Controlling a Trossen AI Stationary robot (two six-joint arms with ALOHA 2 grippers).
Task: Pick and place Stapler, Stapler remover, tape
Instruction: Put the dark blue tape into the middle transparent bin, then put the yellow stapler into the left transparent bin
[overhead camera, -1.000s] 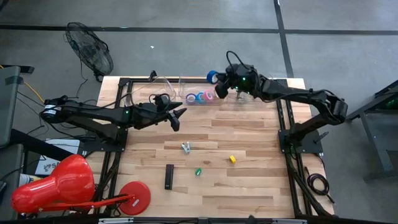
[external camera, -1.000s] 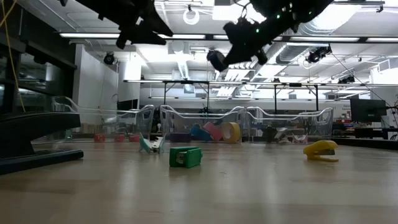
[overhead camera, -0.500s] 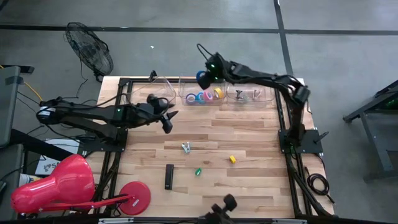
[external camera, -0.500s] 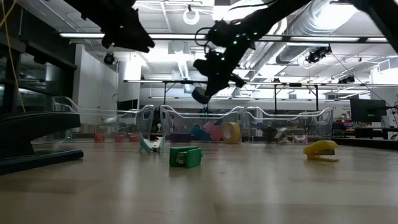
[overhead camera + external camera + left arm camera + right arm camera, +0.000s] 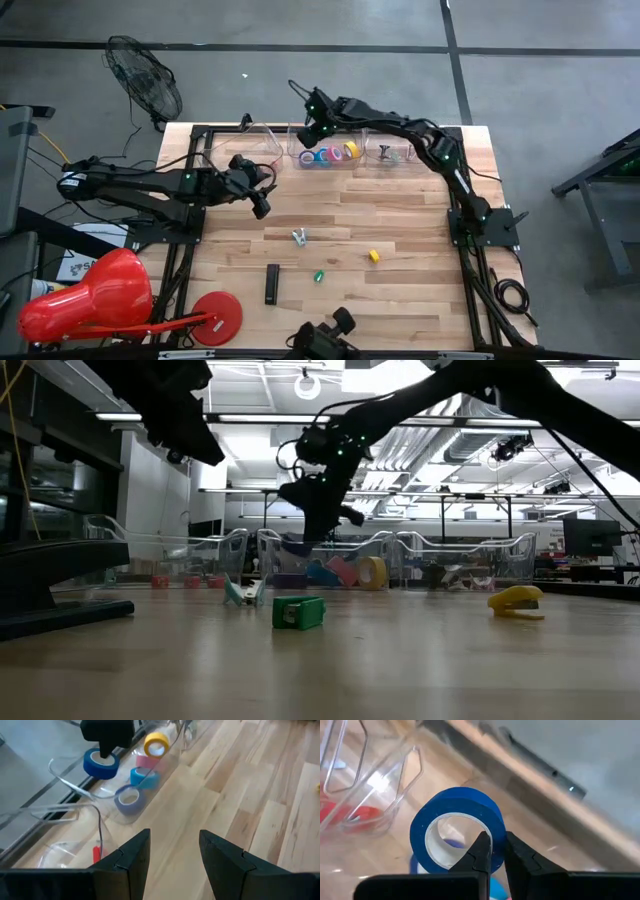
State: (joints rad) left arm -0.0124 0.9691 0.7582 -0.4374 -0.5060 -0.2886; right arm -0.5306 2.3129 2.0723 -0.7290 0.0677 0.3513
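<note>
My right gripper (image 5: 311, 128) is shut on a blue tape roll (image 5: 457, 827) above the left end of the middle clear bin (image 5: 300, 150) at the far edge. In that bin lie yellow (image 5: 156, 742), pink (image 5: 142, 762), light blue (image 5: 145, 776) and purple (image 5: 127, 799) tape rolls. On the table lie a black stapler (image 5: 272, 284), a pale teal staple remover (image 5: 299, 237), a small green piece (image 5: 319, 276) and a small yellow piece (image 5: 374, 256). My left gripper (image 5: 172, 855) stands open over the table's left part, holding nothing. My right gripper pinches the blue roll's ring wall (image 5: 496, 840), one finger (image 5: 481, 851) inside the centre hole and the other outside. The fingers come slanting down from the far right. The roll (image 5: 101, 764) hangs below the fingertips, clear of the bin and the rolls in it.
Clear bins flank the middle one: the left bin (image 5: 235, 150) with something red, the right bin (image 5: 400, 152) with small metal pieces. A red disc (image 5: 217, 310) and a red object (image 5: 90, 295) stand at the near left. A dark device (image 5: 325, 340) shows at the near edge.
My right gripper has carried the blue roll along the far edge toward the table's left and downward, tipping its fingers more steeply down, until it is over the middle bin's left end. My left gripper has drawn back a little toward the left edge and tipped downward.
</note>
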